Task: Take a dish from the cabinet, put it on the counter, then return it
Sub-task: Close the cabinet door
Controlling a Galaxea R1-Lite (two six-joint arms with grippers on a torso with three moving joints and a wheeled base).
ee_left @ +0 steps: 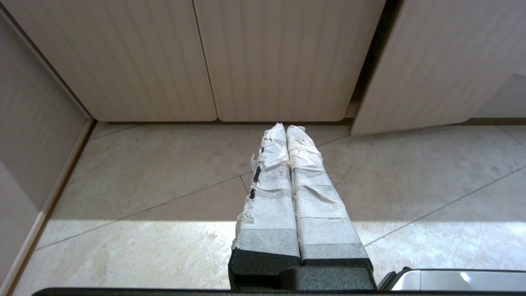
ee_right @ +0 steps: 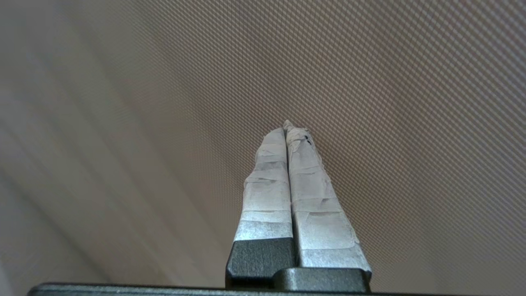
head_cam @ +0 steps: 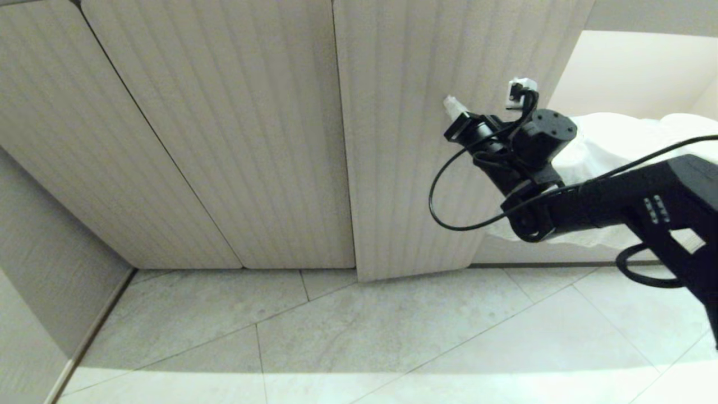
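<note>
Floor tiles (head_cam: 392, 336) lie nearest, right tool (head_cam: 452, 106) is clenched empty against the ajar cabinet door (head_cam: 415, 140), likely to swing it shut; left tool (ee_left: 286, 128) parked, clenched; dish not seen.

Right arm (head_cam: 628, 205) reaches in from the right, forearm roughly level, wrist bent up toward the ajar cabinet door (head_cam: 437, 140). Right gripper (ee_right: 287, 131) points at that door's face, very close; contact can't be confirmed. Its taped fingers (ee_right: 267, 193) are pressed together, holding nothing. Left gripper (ee_left: 285, 129) hangs low, well short of the same door, taped fingers (ee_left: 312, 197) closed together, empty
</note>
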